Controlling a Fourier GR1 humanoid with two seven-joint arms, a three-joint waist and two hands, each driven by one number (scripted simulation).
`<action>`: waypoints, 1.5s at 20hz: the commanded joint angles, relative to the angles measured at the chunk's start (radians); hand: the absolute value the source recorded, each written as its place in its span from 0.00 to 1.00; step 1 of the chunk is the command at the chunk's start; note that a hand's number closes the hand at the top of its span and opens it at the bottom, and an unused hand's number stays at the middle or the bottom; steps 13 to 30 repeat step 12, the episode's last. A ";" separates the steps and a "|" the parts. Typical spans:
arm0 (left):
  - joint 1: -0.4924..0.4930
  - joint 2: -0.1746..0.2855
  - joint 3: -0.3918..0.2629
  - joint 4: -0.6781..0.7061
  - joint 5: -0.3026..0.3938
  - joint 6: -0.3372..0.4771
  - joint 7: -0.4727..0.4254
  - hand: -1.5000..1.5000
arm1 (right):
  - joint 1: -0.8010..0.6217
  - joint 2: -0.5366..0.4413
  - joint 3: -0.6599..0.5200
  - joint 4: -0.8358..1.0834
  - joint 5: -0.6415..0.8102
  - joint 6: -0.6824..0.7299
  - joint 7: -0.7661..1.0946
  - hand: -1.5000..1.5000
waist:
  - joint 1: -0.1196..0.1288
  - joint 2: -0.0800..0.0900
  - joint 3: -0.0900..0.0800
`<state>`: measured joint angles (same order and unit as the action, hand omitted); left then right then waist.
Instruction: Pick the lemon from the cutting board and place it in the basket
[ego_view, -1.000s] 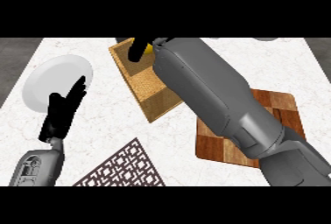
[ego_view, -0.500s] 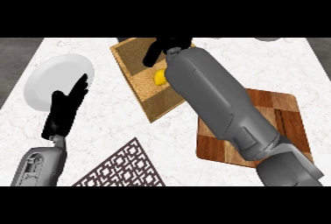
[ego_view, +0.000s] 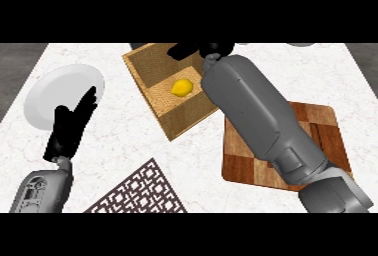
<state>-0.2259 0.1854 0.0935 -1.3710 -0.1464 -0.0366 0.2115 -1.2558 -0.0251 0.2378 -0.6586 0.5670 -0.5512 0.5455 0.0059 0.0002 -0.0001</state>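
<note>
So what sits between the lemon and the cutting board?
Head view: the right forearm crosses between the lemon in the basket and the cutting board.

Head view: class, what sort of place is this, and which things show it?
Most likely a kitchen counter: a pale stone-look worktop carrying a wooden cutting board, a white plate and a lemon in a basket.

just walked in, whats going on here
The lemon lies inside the basket, free of the right hand, which hovers over the basket's far edge. The right forearm crosses above the cutting board. The left hand rests open at the left, beside the plate.
</note>
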 joint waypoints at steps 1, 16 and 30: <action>0.010 -0.037 -0.021 0.008 -0.018 0.028 -0.003 0.50 | 0.034 -0.057 -0.064 -0.047 -0.011 -0.048 0.026 0.00 | -0.009 -0.001 0.000; 0.058 0.019 0.028 -0.071 0.022 -0.011 0.032 0.50 | 0.429 -0.350 -0.167 -0.551 -0.168 0.166 0.030 0.00 | -0.041 -0.012 0.001; 0.058 0.019 0.028 -0.071 0.022 -0.011 0.032 0.50 | 0.429 -0.350 -0.167 -0.551 -0.168 0.166 0.030 0.00 | -0.041 -0.012 0.001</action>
